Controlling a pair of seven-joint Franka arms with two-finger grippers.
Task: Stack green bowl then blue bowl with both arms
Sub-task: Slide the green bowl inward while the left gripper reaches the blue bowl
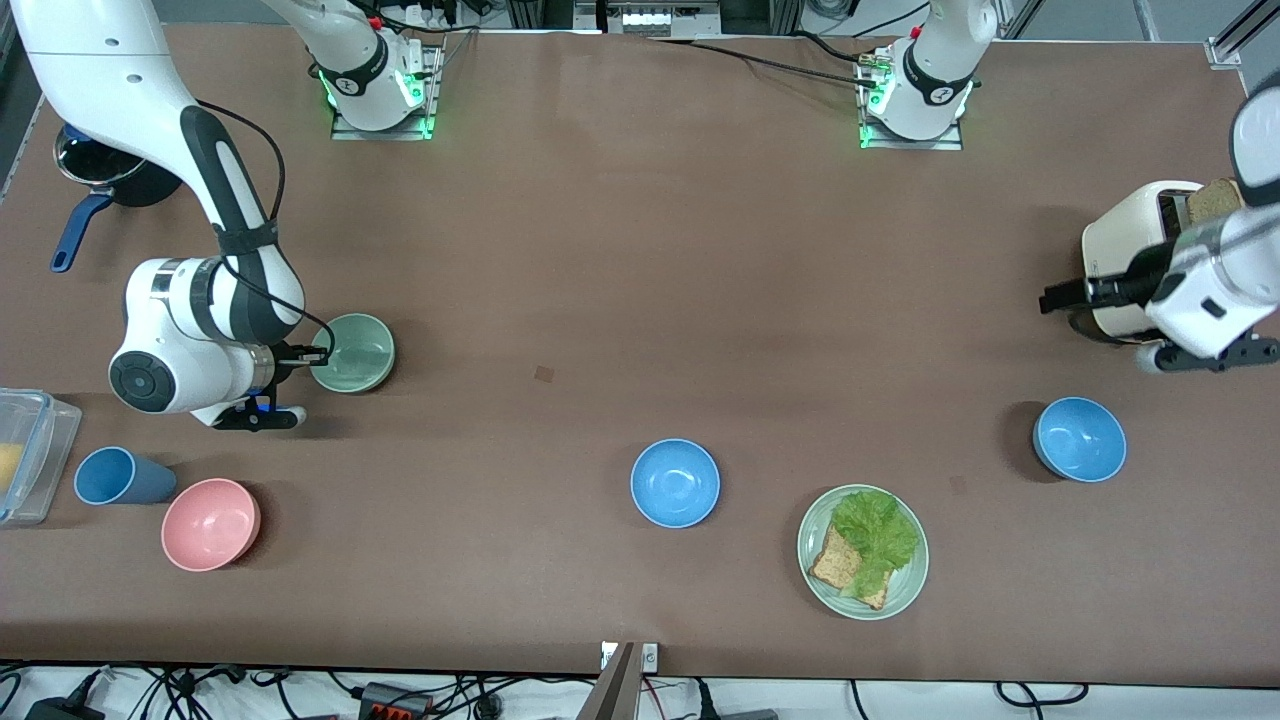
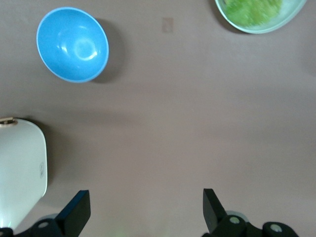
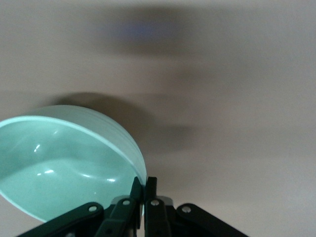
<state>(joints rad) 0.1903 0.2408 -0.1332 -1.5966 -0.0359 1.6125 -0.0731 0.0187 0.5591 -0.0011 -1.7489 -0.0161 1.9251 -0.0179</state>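
Nearest the camera sits a plate [image 1: 905,585] on our table [image 1: 640,250]. Our right pincer [image 1: 318,353] pinches the green bowl [image 1: 355,352] by its rim, ready to lift. Our left pincer [image 2: 145,210] gapes wide above the table, moving, blue bowl [image 1: 1080,439] nearby.

You'll find the right gripper [image 1: 318,352] [image 3: 144,190] at the right arm's end of the table, pinched on the rim of the small mint-green bowl [image 1: 358,352] [image 3: 64,163]. Nearer the front camera sit a tall blue cup [image 1: 118,476] and a round pink bowl [image 1: 210,523], side by side. A bright sky-blue bowl [image 1: 675,483] sits mid-table, just beside the pale-green plate [image 1: 915,585] [image 2: 291,17] (bread and lettuce on it). The left gripper [image 1: 1062,297] [image 2: 145,212] hangs spread beside the white toaster [image 1: 1125,240] [image 2: 19,173] - the duller blue bowl [image 1: 1080,440] [image 2: 73,44] lies nearer the camera.
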